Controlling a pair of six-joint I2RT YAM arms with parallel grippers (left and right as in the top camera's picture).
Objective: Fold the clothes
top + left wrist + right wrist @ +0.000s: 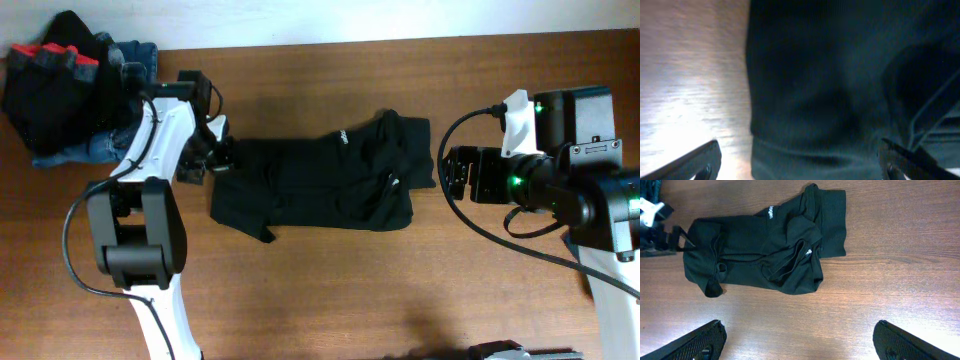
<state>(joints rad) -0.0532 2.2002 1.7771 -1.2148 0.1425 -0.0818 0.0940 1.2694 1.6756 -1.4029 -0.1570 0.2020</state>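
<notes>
The black top (pixel 320 178) lies bunched and partly folded in the middle of the wooden table (pixel 400 290), with white lettering (pixel 342 137) near its far edge. My left gripper (pixel 216 152) sits at the top's left end, open. In the left wrist view the black fabric (pixel 840 90) covers the middle and right of the frame, its edge lies between the spread fingers (pixel 702 161), and nothing is pinched. My right gripper (pixel 452 175) hovers open just right of the top. In the right wrist view the top (pixel 765 250) lies well ahead of the right gripper (pixel 799 340), which has bare wood below it.
A pile of other clothes (pixel 70 85), black with red trim and blue denim, lies at the table's far left corner behind the left arm. The left arm's base (pixel 140 250) stands at the front left. The right arm's body (pixel 580 170) fills the right side.
</notes>
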